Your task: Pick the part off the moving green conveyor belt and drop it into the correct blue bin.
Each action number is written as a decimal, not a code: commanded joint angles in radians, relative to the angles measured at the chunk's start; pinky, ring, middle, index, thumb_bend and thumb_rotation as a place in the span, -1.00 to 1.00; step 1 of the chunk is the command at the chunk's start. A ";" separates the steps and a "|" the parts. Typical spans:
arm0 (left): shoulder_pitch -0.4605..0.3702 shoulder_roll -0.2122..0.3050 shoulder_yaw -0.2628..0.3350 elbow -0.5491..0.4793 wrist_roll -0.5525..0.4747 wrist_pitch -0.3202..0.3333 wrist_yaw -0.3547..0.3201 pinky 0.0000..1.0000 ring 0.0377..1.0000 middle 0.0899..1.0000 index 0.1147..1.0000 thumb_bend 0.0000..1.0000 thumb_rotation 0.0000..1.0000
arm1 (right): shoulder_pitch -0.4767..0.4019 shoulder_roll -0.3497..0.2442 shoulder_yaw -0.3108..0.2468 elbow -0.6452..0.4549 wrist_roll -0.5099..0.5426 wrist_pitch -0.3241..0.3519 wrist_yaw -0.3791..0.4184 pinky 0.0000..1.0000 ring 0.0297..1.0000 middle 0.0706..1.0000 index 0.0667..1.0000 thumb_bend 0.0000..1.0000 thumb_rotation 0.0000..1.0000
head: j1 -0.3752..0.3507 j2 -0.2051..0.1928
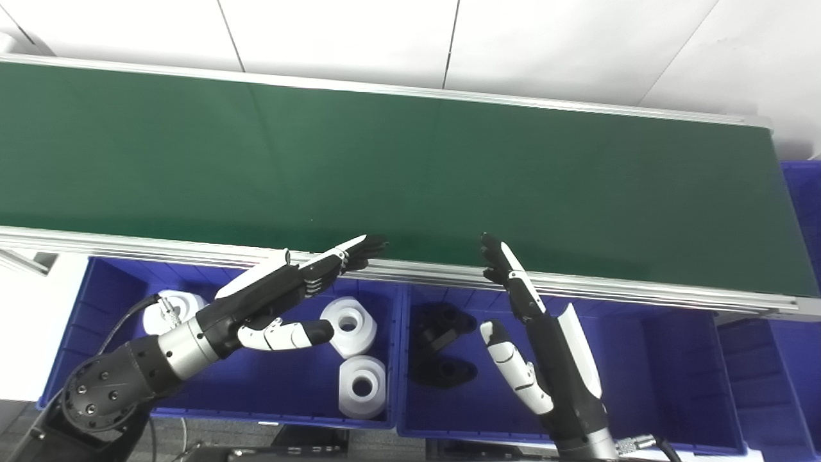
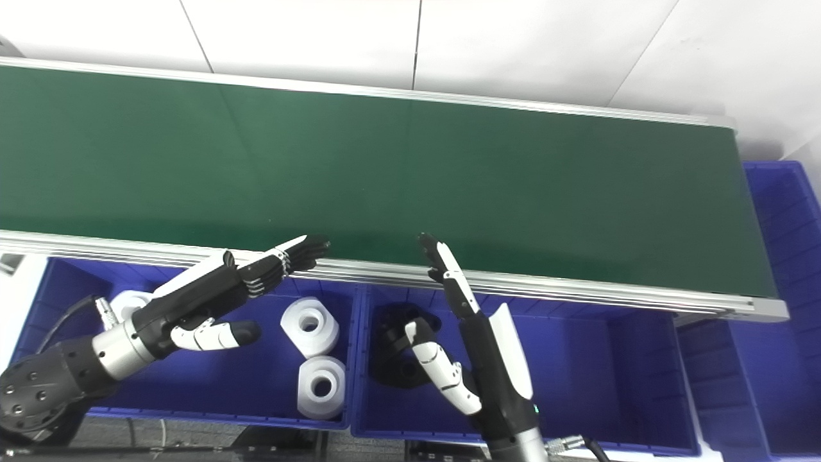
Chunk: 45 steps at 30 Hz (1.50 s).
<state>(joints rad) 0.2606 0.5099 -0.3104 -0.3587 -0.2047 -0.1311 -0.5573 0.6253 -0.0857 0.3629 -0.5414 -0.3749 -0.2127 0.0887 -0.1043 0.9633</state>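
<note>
Waiting posture, as I read it: the green conveyor belt (image 1: 410, 167) carries no part anywhere in view, so the task's thing is not yet visible. The belt runs just beyond both sets of fingertips. Two blue bins sit under the hands, with more blue bin edges at the far right. The left bin (image 1: 102, 301), below the left hand (image 1: 282, 301), holds three white cylindrical parts (image 1: 349, 324), one partly hidden behind the wrist. The right bin (image 1: 648, 359) holds two black parts (image 1: 442, 327), just left of the right hand (image 1: 539, 333). Both hands are empty, fingers extended and lying together, thumbs held apart, tips over the belt's near rail (image 1: 641, 289), probably staged to intercept an arriving part.
</note>
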 commanded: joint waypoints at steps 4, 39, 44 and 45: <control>-0.010 0.003 0.020 -0.032 0.007 0.000 0.001 1.00 1.00 1.00 1.00 -0.17 0.55 | 0.009 0.000 0.008 -0.047 -0.004 0.011 0.016 0.80 0.92 0.96 0.93 -0.14 0.98 | 0.003 0.001; 0.002 -0.028 0.030 -0.012 0.002 0.001 -0.014 1.00 1.00 1.00 1.00 -0.04 0.33 | 0.008 -0.011 0.020 -0.054 -0.006 0.024 0.044 0.78 0.91 0.97 0.93 -0.17 0.95 | 0.003 0.005; 0.001 -0.031 0.031 -0.003 0.016 -0.018 -0.017 1.00 1.00 1.00 1.00 -0.06 0.33 | 0.011 -0.013 0.019 -0.050 -0.006 0.025 0.044 0.79 0.92 0.97 0.94 -0.17 0.96 | 0.005 -0.003; 0.002 -0.032 0.031 -0.002 0.014 -0.016 -0.017 1.00 1.00 1.00 1.00 -0.05 0.32 | 0.011 -0.013 0.019 -0.049 -0.008 0.025 0.043 0.79 0.92 0.97 0.94 -0.17 0.97 | 0.005 -0.002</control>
<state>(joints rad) 0.2644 0.4753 -0.2874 -0.3505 -0.1862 -0.1220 -0.5731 0.6256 -0.1010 0.3783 -0.5636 -0.3921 -0.1714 0.1402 -0.0997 0.9603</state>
